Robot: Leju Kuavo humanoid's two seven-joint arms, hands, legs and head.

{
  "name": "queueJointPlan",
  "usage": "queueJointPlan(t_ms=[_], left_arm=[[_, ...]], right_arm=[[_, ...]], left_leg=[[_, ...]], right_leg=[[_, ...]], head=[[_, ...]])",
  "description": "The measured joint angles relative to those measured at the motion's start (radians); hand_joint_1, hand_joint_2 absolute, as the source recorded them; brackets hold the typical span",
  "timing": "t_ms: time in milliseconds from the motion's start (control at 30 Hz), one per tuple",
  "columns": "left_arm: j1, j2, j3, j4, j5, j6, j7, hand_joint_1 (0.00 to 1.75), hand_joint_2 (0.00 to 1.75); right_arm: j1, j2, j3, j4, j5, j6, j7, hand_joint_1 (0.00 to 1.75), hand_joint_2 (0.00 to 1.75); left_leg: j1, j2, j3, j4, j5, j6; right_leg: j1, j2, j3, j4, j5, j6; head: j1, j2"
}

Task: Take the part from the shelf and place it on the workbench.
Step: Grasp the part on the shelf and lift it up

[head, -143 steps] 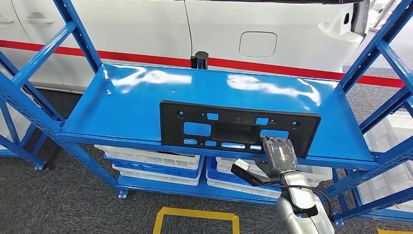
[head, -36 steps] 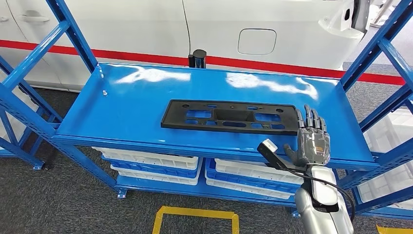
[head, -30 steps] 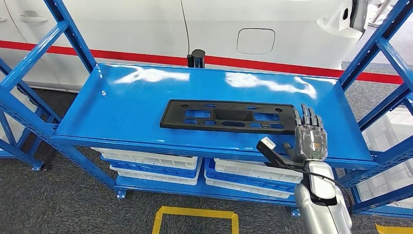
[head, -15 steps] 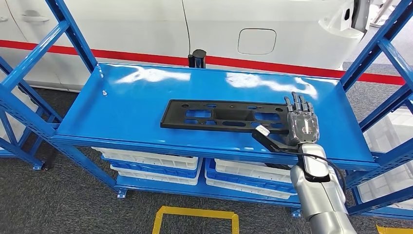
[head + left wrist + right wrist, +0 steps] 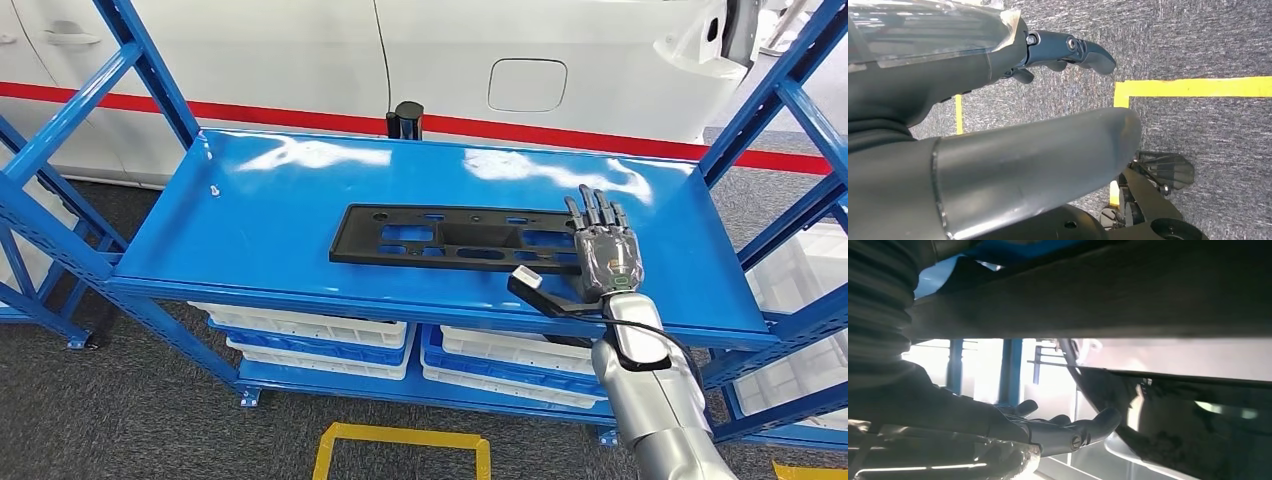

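The black part (image 5: 470, 238) is lying flat on the blue shelf (image 5: 270, 220), toward its front edge and right of the middle. The right robot hand (image 5: 603, 250) is hovering over the part's right end with its fingers (image 5: 592, 208) spread and straight, pointing away from the robot, and is holding nothing; whether it is touching the part I cannot tell. In the right wrist view the same robot hand (image 5: 1048, 432) is showing parted fingers below a dark blurred edge. The left robot hand (image 5: 1058, 50) is hanging over grey carpet (image 5: 1198, 40) with yellow tape (image 5: 1193, 87), its fingers slightly curled and apart, with nothing in them. White crates (image 5: 310, 330) are sitting on the lower level under the shelf, and a white car body (image 5: 560, 60) with a red stripe is standing behind.
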Motion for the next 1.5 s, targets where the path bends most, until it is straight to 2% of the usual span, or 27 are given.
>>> queueJointPlan(t_ms=[133, 267, 1067, 1200, 1500], left_arm=[[0.0, 0.0, 0.0, 0.0, 0.001, 0.007, -0.007, 0.0, 0.0], [0.0, 0.0, 0.0, 0.0, 0.001, 0.008, -0.009, 0.0, 0.0], [0.0, -0.002, 0.0, 0.0, 0.002, 0.005, -0.028, 0.0, 0.0], [0.0, -0.002, 0.0, 0.0, -0.002, -0.009, -0.035, 0.0, 1.75], [0.004, -0.001, 0.0, 0.0, -0.005, -0.049, -0.065, 0.0, 1.75]], right_arm=[[-0.002, 0.0, 0.036, 0.005, -0.013, -0.003, -0.01, 1.53, 1.75], [-0.003, 0.0, 0.053, 0.007, -0.019, -0.002, -0.01, 1.69, 1.75], [0.0, 0.0, 0.089, 0.014, -0.036, -0.009, 0.007, 1.74, 1.75], [0.003, -0.003, 0.089, 0.013, -0.029, -0.023, 0.012, 1.75, 1.75], [0.043, -0.018, 0.077, -0.043, 0.019, -0.037, 0.041, 1.75, 1.75]], left_leg=[[0.0, 0.0, 0.0, 0.0, 0.0, 0.0], [0.0, 0.0, 0.0, 0.0, 0.0, 0.0], [0.0, 0.0, 0.0, 0.0, 0.0, 0.0], [0.0, 0.0, 0.0, 0.0, 0.0, 0.0], [0.0, 0.0, -0.001, 0.0, 0.0, 0.0]], right_leg=[[0.0, 0.0, 0.0, 0.0, 0.0, 0.0], [0.0, 0.0, 0.0, 0.0, 0.0, 0.0], [0.0, 0.0, -0.001, 0.0, 0.0, 0.0], [0.0, 0.0, -0.001, 0.0, 0.0, 0.0], [0.0, 0.0, -0.001, 0.0, 0.0, 0.0]], head=[[0.0, 0.0], [0.0, 0.0], [0.0, 0.0], [0.0, 0.0], [0.0, 0.0]])
